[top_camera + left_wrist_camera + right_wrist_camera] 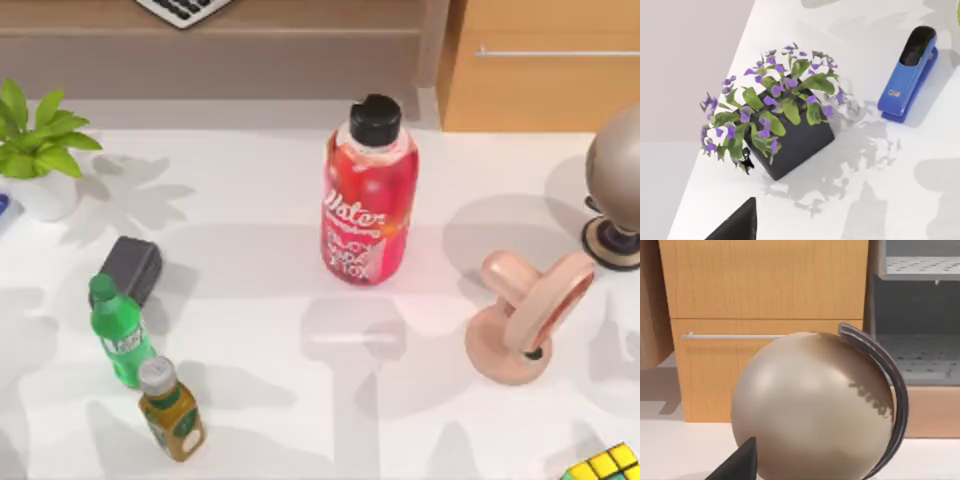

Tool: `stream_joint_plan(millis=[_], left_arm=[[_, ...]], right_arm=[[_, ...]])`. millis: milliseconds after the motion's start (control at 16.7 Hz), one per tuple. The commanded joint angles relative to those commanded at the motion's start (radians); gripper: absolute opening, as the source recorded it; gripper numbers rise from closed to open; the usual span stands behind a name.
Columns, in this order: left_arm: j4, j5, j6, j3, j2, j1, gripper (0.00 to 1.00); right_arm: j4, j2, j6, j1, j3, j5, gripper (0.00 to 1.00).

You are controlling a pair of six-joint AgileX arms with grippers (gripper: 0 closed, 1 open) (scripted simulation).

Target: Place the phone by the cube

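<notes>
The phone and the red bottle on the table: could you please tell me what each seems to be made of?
The phone looks like moulded plastic: smooth dark grey surface. The red bottle looks like clear plastic holding red liquid, with a matt black cap and printed white lettering.

Left wrist view: a matte black, wedge-shaped piece of the left gripper point(737, 225) rises from the lower frame edge to a pointed tip, with flat, unmarked faces. Right wrist view: a matching matte black wedge of the right gripper point(737, 465), with the same pointed outline. No cables, screws or markings can be made out on either part.
</notes>
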Motion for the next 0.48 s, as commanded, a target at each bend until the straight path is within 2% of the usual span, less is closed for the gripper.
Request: stream_joint_plan(millis=[480], left_arm=[[-0.363, 0.006, 0.382, 0.391, 0.781, 0.384, 1.0]], right_arm=[[0.0, 0.0, 0.0, 0.0, 0.0, 0.0, 1.0]])
